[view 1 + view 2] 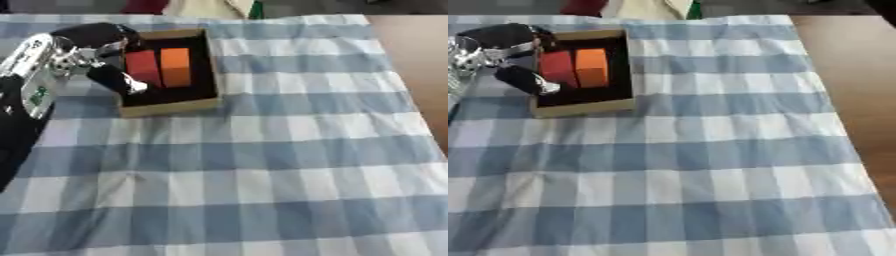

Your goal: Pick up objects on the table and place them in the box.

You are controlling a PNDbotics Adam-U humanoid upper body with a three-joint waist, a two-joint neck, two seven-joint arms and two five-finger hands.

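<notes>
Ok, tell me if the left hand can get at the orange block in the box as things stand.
Probably yes. The left hand is at the left rim of the box, whose top is open. The red block lies between it and the orange block, so it would reach over that.

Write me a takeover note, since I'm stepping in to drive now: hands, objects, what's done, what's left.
Left hand: at the box's left rim, fingers curled over the edge, holding nothing that shows.
Right hand: not in view.
Box: far left on the checked cloth, holding a red block and an orange block side by side.
Left: no other objects show on the cloth; withdraw the hand.
</notes>
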